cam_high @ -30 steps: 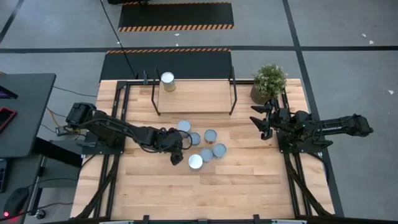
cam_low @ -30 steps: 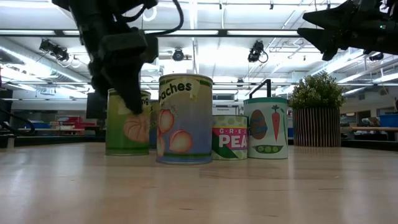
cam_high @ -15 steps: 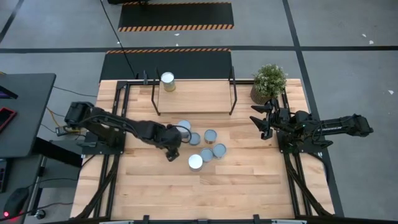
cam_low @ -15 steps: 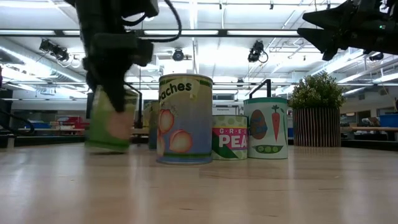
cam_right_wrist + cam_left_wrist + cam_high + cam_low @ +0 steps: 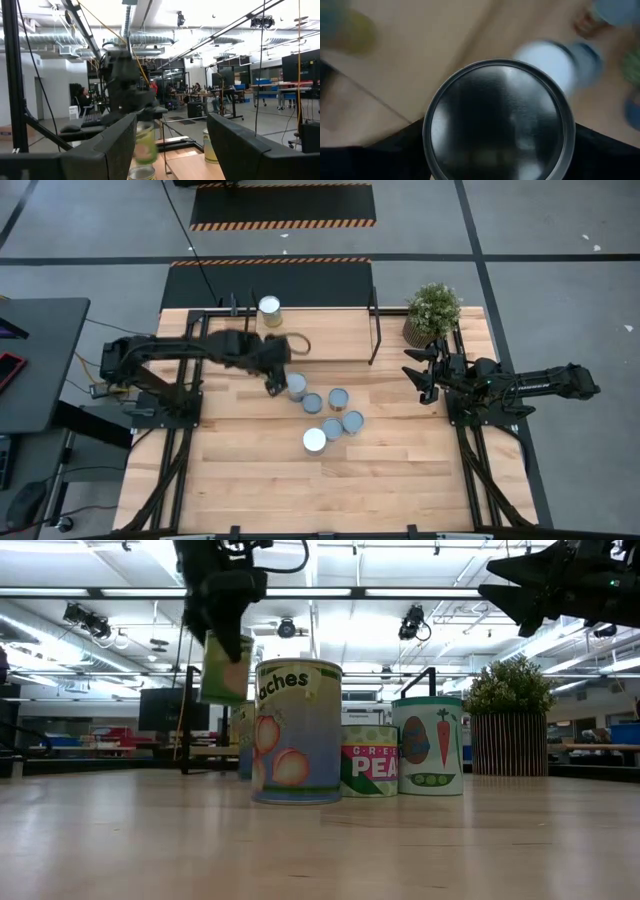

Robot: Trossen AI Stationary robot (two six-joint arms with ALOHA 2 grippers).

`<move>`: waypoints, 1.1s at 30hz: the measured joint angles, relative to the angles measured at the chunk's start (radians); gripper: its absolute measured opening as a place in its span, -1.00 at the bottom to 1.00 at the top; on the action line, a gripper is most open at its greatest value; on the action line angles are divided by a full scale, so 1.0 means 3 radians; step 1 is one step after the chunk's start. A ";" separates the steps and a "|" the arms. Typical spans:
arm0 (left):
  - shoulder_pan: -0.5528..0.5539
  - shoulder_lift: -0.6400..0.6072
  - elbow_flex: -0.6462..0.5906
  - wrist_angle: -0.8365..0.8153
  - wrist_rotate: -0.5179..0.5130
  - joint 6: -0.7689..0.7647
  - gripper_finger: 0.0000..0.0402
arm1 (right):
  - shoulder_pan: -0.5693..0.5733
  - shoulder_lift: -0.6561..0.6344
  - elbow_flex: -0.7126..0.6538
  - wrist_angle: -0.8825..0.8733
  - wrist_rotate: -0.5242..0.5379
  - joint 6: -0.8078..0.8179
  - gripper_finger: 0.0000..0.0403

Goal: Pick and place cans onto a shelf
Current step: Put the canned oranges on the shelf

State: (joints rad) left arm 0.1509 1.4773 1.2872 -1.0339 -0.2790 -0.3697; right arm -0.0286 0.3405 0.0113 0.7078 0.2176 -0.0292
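Note:
A green-labelled can (image 5: 227, 670) hangs above the table, with my left gripper (image 5: 224, 615) shut on it. The left wrist view shows its round metal top (image 5: 499, 120). Seen from above, my left gripper (image 5: 283, 352) is over the shelf's near edge (image 5: 320, 358). One can (image 5: 269, 310) stands on the shelf's far left. Several cans (image 5: 325, 412) stand upright in a cluster on the table near the shelf, among them a peaches can (image 5: 297, 730). My right gripper (image 5: 420, 375) waits open at the right, raised off the table. My left gripper pinches the green can between its two fingers at the upper part of its side wall (image 5: 226, 642), just below the top rim (image 5: 427, 135). The fingers come from above, slanting down. The can hangs below them, lifted clear of the table and slightly tilted.
A potted plant (image 5: 433, 310) stands at the far right corner beside the shelf. Black upright posts (image 5: 375, 325) frame the shelf's ends. The near half of the wooden table (image 5: 330, 490) is bare.
My left gripper has carried the green can from the left of the cluster up off the table and toward the far edge, to the shelf. The can stood on the table a second ago and now hangs clear. The other cans have kept still.

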 joint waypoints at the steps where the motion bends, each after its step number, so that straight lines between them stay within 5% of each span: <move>1: 0.0073 0.0000 0.0034 0.0004 -0.0079 0.0075 0.58 | 0.0001 0.0000 0.0000 -0.0001 0.0000 0.0000 0.24; 9: 0.0546 0.0077 -0.0099 0.0735 -0.0360 0.0679 0.58 | 0.0000 0.0000 0.0000 0.0003 0.0000 -0.0079 0.24; 19: 0.1073 0.0381 -0.0113 0.0886 0.0134 0.0860 0.58 | -0.0001 0.0000 0.0000 0.0044 0.0004 -0.0088 0.24; 33: 0.1139 0.0664 -0.0096 0.0895 0.0322 0.0974 0.64 | -0.0001 0.0000 0.0000 0.0048 0.0011 -0.0088 0.24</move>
State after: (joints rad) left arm 0.4927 1.6766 1.2583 -0.7652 -0.1823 -0.0775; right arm -0.0288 0.3405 0.0113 0.7223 0.2211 -0.0555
